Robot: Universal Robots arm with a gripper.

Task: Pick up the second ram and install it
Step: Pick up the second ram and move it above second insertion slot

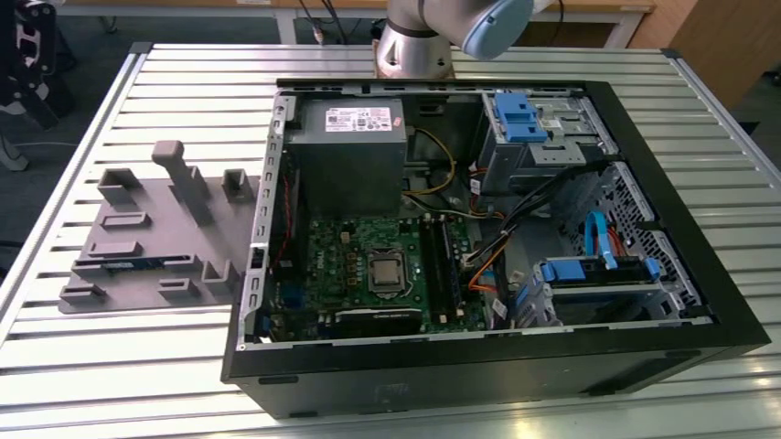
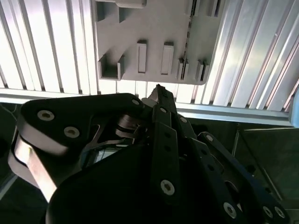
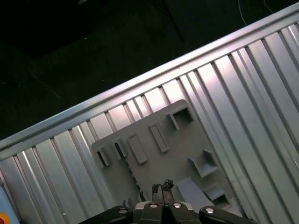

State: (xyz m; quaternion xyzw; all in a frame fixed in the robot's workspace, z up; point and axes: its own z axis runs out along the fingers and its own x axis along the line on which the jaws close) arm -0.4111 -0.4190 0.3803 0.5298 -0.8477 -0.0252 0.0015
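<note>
- Grey plastic is being seen as a holder (image 1: 159,242) lying on the ribbed metal table (image 1: 73,366), at the exterior view's left of the open computer case (image 1: 488,375).
- A thin bluish strip, taken to be the second ram (image 1: 123,266), is being kept on edge in a slot near the holder's front edge.
- The pincer (image 3: 161,186) is being held clenched beside that holder in both wrist views, with its tips drawn together and apart from the strip.
- In the first wrist view a toothed edge just beside the tips is being shown, but whether it is the stick cannot be told.
- The arm (image 1: 422,37) is being cut off by the exterior view's upper edge.
- Part of the holder is being covered by the pincer's dark linkage in the second wrist view.
- A white label (image 1: 360,119) is being carried by the power supply (image 1: 347,174), with print too small to be read.
</note>
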